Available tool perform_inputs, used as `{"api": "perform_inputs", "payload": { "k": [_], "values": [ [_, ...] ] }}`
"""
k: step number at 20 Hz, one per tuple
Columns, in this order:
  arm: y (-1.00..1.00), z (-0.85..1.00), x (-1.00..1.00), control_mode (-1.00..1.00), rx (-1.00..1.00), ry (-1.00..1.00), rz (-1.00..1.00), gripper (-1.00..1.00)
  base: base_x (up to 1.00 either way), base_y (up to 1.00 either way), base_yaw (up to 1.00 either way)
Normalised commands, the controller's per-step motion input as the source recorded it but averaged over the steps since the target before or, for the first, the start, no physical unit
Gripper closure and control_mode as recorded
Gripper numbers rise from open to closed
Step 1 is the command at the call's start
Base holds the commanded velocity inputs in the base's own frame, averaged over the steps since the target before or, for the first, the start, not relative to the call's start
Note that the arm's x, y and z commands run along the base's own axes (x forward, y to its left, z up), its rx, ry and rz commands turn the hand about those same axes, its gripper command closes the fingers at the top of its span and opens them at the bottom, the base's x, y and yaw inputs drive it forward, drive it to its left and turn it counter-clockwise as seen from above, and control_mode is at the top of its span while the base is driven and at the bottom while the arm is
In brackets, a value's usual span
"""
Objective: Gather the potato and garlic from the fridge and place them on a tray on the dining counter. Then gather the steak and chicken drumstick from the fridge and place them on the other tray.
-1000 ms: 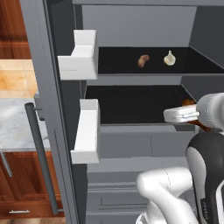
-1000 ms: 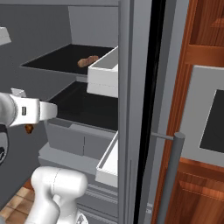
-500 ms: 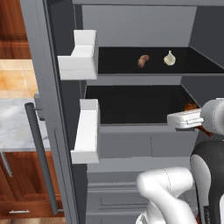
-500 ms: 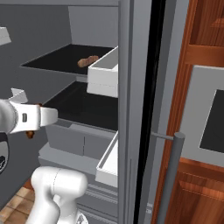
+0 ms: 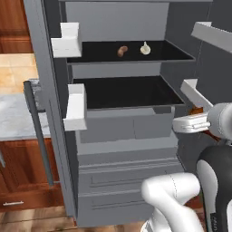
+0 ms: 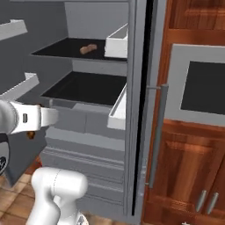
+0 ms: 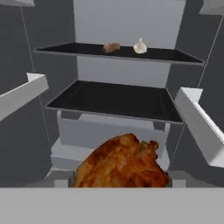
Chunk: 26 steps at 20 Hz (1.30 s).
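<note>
The fridge (image 5: 113, 136) stands open in front of me. My gripper (image 7: 120, 175) is shut on the chicken drumstick (image 7: 124, 164), a roasted orange-brown piece low in the hand view, held outside the fridge in front of its lower shelf. The hand (image 5: 190, 123) sits at the right of the left base view, with a bit of drumstick (image 5: 197, 110) behind it. The garlic (image 5: 145, 48) (image 7: 140, 46) lies on the upper shelf. Beside it is a small brown lump (image 5: 122, 50) (image 6: 88, 48) (image 7: 111, 47); I cannot tell whether it is the potato or the steak.
White door bins (image 5: 74, 106) (image 6: 117, 112) jut from both open doors. Grey drawers (image 5: 127, 172) fill the fridge's bottom. The left door's bar handle (image 5: 38, 131) stands before a marble-topped counter (image 5: 13, 118). Wood cabinets and a wall oven (image 6: 197, 83) are on the right.
The whole picture has shifted and the fridge looks farther off, so the base has moved. The hand has drawn back from the lower shelf with the drumstick still in it.
</note>
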Motion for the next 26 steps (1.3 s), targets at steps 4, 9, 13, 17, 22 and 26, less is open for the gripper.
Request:
{"api": "perform_inputs", "payload": {
  "k": [4, 9, 13, 17, 22, 26],
  "values": [
    [0.0, 0.0, 0.0, 1.0, 0.0, 0.0, 0.0, 1.0, -0.6, -0.44, -0.68],
    [0.0, 0.0, 0.0, 1.0, 0.0, 0.0, 0.0, 1.0, -0.35, -0.64, -0.7],
    [0.0, 0.0, 0.0, 1.0, 0.0, 0.0, 0.0, 1.0, -0.21, -0.75, -0.71],
    [0.0, 0.0, 0.0, 1.0, 0.0, 0.0, 0.0, 1.0, 0.03, -0.92, -0.68],
    [0.0, 0.0, 0.0, 1.0, 0.0, 0.0, 0.0, 1.0, 0.1, -0.92, -0.59],
    [0.0, 0.0, 0.0, 1.0, 0.0, 0.0, 0.0, 1.0, 0.24, -0.51, -0.68]
  ]
}}
